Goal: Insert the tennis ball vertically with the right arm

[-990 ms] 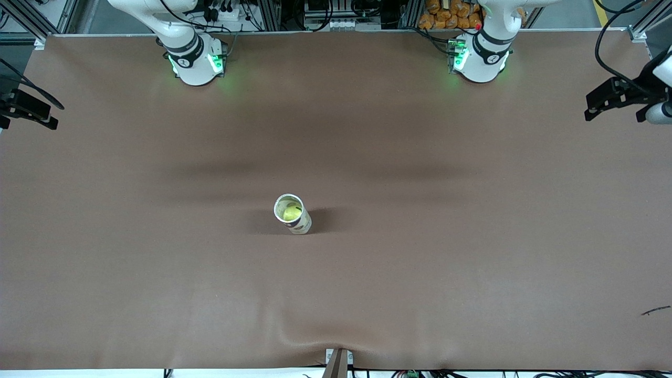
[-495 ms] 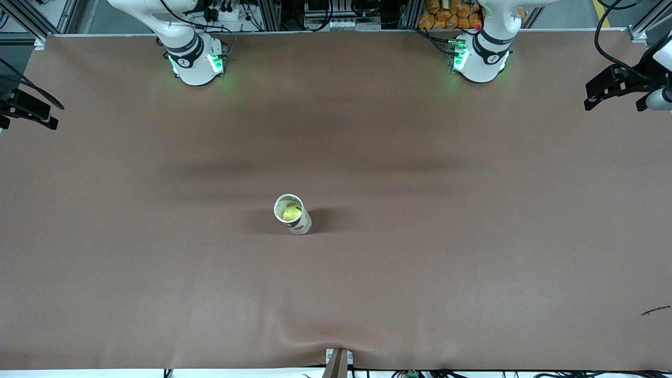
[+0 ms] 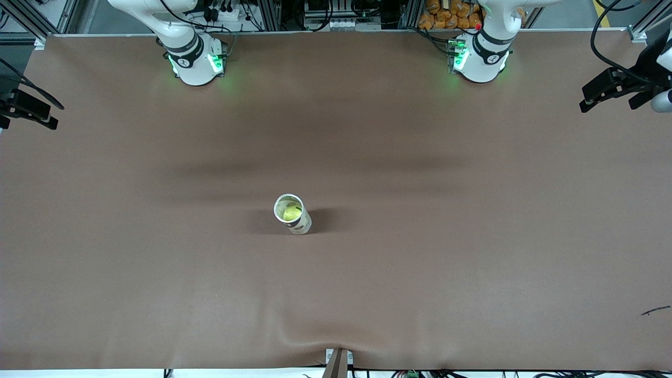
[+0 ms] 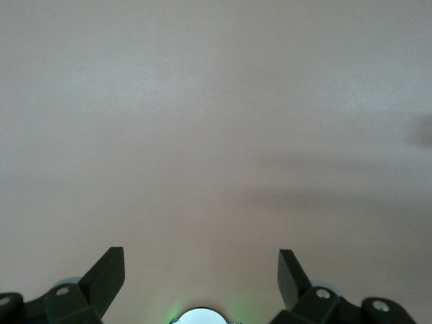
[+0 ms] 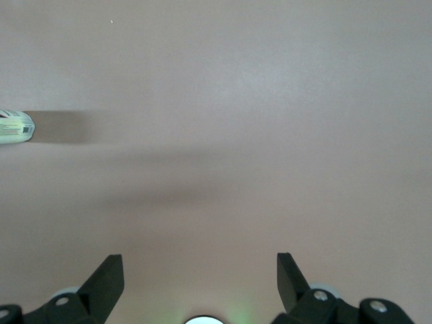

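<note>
A white tube (image 3: 301, 226) stands upright at the middle of the brown table, its mouth open upward. The yellow-green tennis ball (image 3: 290, 212) lies inside it. The right gripper (image 3: 31, 109) hangs open and empty over the table's edge at the right arm's end, well away from the tube. In the right wrist view the gripper (image 5: 200, 270) has only bare cloth between its fingers, and the tube (image 5: 15, 126) shows small at the picture's rim. The left gripper (image 3: 611, 93) hangs open and empty over the left arm's end, and in the left wrist view it (image 4: 201, 266) faces bare cloth.
The brown cloth (image 3: 472, 236) covers the whole table and ripples near the front edge. A small dark scrap (image 3: 655, 311) lies near the front corner at the left arm's end. A camera mount (image 3: 337, 362) sticks up at the middle of the front edge.
The left gripper has drifted a little toward the robots' side of the table. The right gripper, the tube and the ball have stayed put.
</note>
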Available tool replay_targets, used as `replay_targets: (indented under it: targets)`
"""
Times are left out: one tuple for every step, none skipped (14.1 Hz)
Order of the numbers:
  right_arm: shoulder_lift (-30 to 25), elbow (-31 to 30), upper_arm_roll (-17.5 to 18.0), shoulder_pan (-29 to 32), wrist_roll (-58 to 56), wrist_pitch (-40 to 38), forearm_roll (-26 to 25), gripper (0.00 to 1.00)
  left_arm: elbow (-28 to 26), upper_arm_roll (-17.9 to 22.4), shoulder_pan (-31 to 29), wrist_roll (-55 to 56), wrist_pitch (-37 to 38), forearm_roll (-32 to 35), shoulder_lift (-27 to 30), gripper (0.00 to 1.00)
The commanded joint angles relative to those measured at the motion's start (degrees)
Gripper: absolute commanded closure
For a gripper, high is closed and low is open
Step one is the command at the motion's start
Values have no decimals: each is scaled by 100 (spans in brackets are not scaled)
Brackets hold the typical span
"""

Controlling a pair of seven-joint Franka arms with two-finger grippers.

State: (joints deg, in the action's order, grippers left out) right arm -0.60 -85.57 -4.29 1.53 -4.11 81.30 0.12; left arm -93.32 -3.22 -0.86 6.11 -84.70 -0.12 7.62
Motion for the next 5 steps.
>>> replay_targets:
  targets:
    - [-2, 93, 7, 23, -46, -88, -30, 0, 16, 59, 103, 119, 50, -6, 47, 0]
    - [-2, 93, -2, 23, -46, -88, -30, 0, 16, 59, 104, 127, 50, 3, 38, 0]
    - [-2, 93, 7, 23, -46, -97, -30, 0, 16, 59, 112, 127, 50, 3, 38, 0]
    - [-2, 93, 7, 23, -46, -88, -30, 0, 16, 41, 113, 119, 50, 3, 38, 0]
    - [-2, 93, -2, 23, -46, -88, -30, 0, 7, 6, 113, 119, 50, 12, 47, 0]
